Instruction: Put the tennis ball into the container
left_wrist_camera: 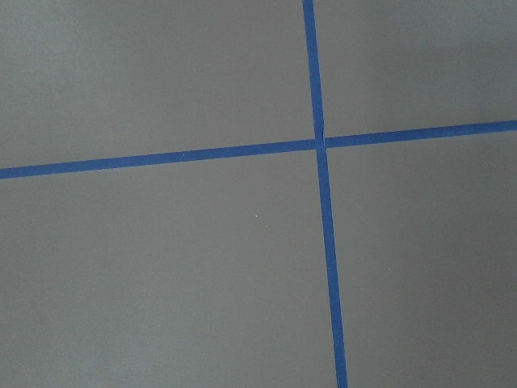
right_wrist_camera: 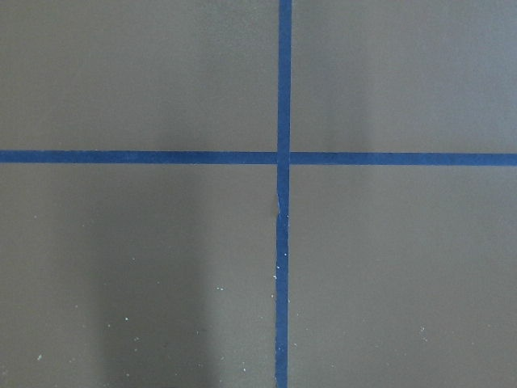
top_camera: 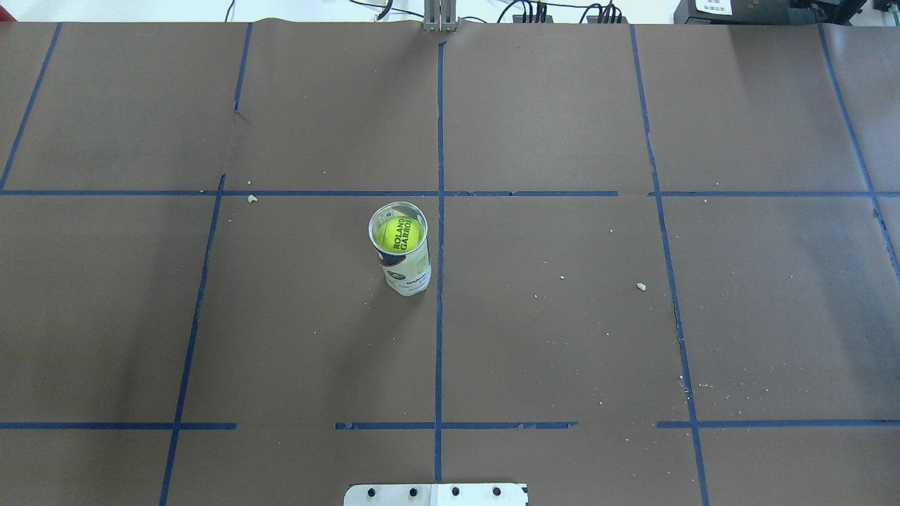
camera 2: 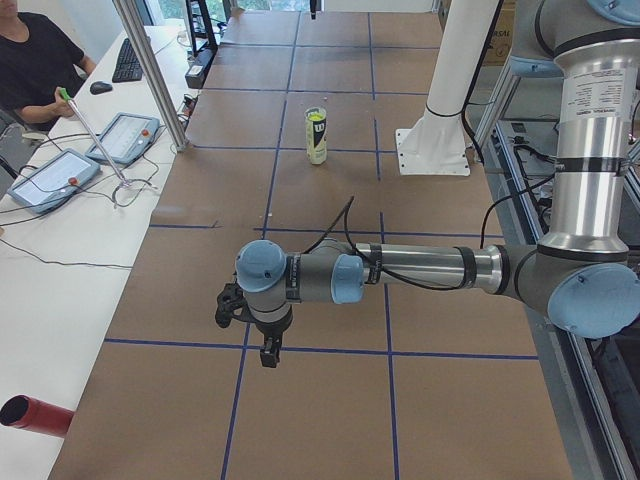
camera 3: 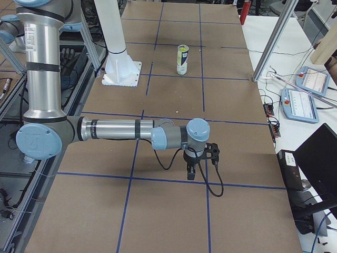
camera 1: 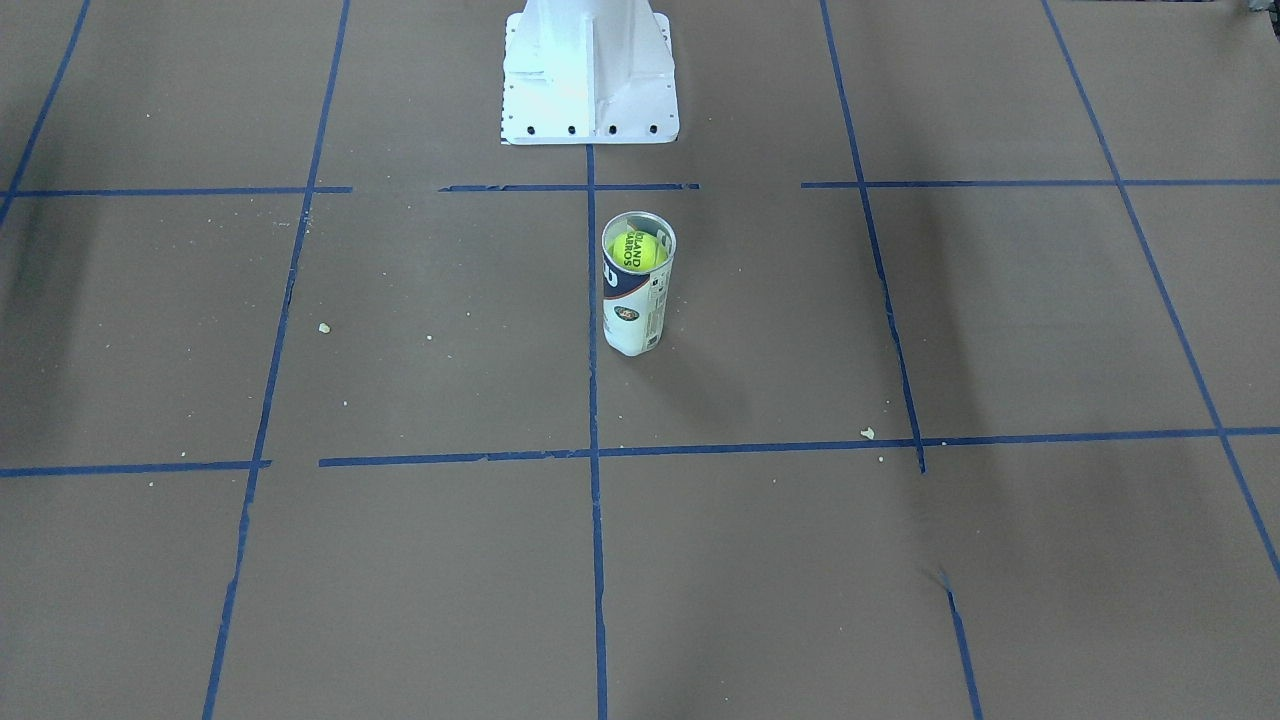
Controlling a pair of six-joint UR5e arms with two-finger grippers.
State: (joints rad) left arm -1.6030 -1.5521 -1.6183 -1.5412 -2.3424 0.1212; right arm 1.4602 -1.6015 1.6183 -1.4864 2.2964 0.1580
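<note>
The clear container (camera 1: 633, 305) stands upright near the table's middle, its white and navy label facing outward. The yellow-green tennis ball (camera 1: 638, 250) sits inside it near the open top, lettering up; from overhead the ball (top_camera: 398, 233) fills the container (top_camera: 408, 273) mouth. Neither gripper appears in the overhead or front views. In the left side view my left gripper (camera 2: 268, 352) hangs over bare table, far from the container (camera 2: 316, 142). My right gripper (camera 3: 190, 174) likewise hangs far from the container (camera 3: 182, 64). I cannot tell whether either is open or shut. Both wrist views show only taped paper.
The white pedestal (camera 1: 590, 75) stands behind the container on the robot's side. Blue tape lines (top_camera: 440, 316) grid the brown paper. An operator (camera 2: 38, 60) sits at a side table with tablets (camera 2: 52, 178), and a red cylinder (camera 2: 35, 415) lies there.
</note>
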